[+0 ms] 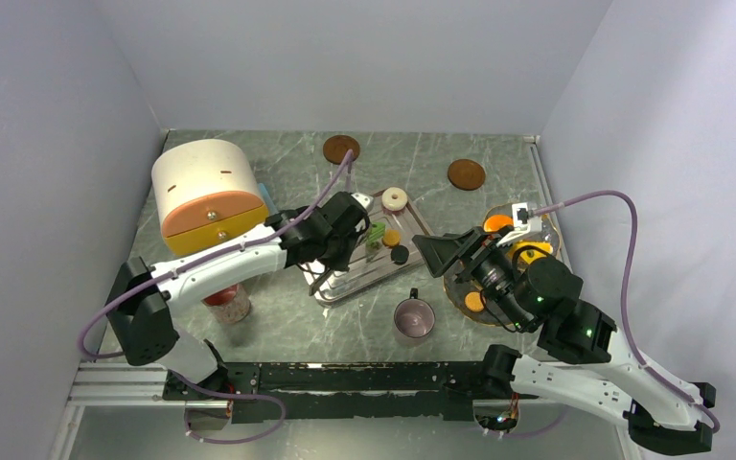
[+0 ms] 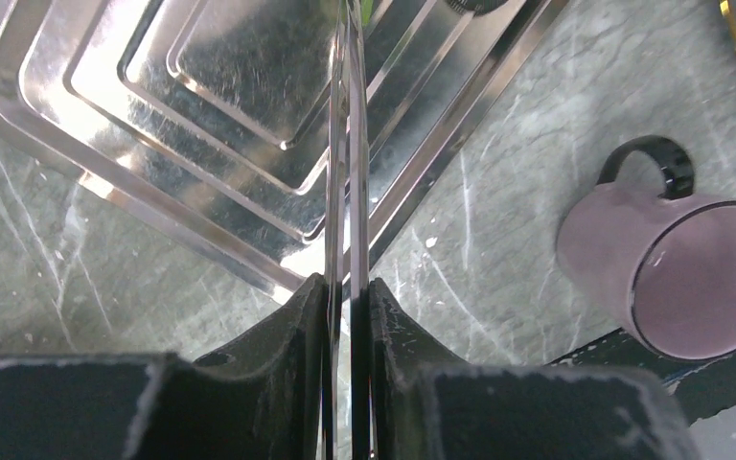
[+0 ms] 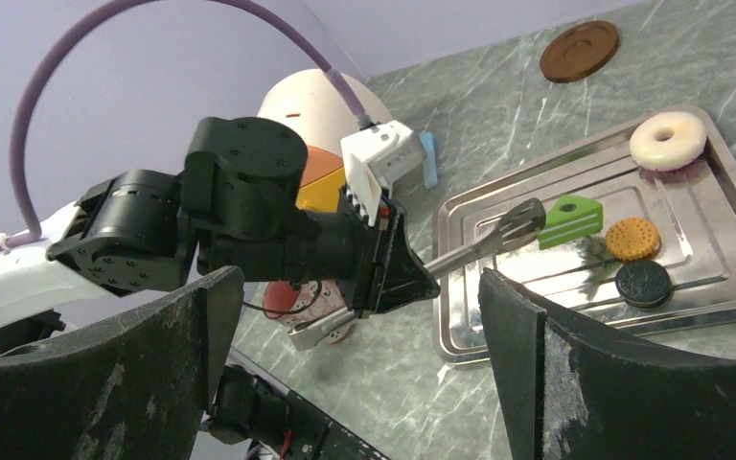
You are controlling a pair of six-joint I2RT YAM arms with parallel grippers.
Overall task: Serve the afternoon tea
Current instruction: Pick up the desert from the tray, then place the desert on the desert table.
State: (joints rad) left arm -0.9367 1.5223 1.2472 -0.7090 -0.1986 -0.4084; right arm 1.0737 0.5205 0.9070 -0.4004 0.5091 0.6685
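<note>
On the steel tray [image 1: 331,292] lie a cream ring [image 1: 395,198], a green wedge [image 1: 376,231], an orange biscuit [image 1: 392,237] and a black biscuit [image 1: 399,255]. My left gripper [image 1: 343,251] hovers over the tray's left part, shut on metal tongs [image 3: 498,235]. The tongs' tip sits beside the green wedge [image 3: 575,218]. In the left wrist view the two tong blades [image 2: 348,144] run out between my fingers [image 2: 297,326]. The pinkish mug [image 1: 414,319] stands in front of the tray. My right gripper [image 1: 455,251] stays open to the right of the tray, holding nothing.
A gold-rimmed glass plate [image 1: 462,287] with orange pieces [image 1: 474,301] lies under the right arm. A red-lidded jar [image 1: 228,305] stands near left, with a cream and orange drawer box [image 1: 206,192] behind it. Two brown coasters [image 1: 341,149] [image 1: 466,174] lie at the back.
</note>
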